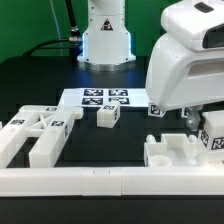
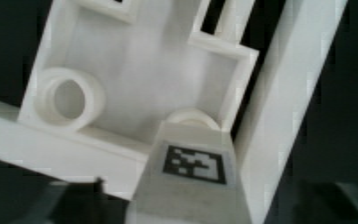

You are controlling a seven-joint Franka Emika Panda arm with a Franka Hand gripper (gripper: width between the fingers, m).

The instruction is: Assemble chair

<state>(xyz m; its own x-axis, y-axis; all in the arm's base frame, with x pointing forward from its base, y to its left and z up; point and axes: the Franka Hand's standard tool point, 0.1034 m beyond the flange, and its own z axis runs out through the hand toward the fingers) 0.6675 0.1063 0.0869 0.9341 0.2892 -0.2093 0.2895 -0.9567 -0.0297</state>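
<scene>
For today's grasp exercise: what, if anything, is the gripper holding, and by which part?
Cannot be told: the gripper straddles the tagged end of a white chair part, but contact is hidden.

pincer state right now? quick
Pincer: straddles a tagged white chair part; cannot tell if clamped on it yet.

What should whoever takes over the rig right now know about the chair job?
Gripper: down among the parts on the exterior view's right, one finger on each side of a tagged bar; I cannot tell whether it grips it.
Parts: notched block by the gripper; small tagged block beside the marker board; cluster of slabs and bars on the exterior view's left.
Done: no joined chair shows.
Left: apparently all the joining.
</scene>
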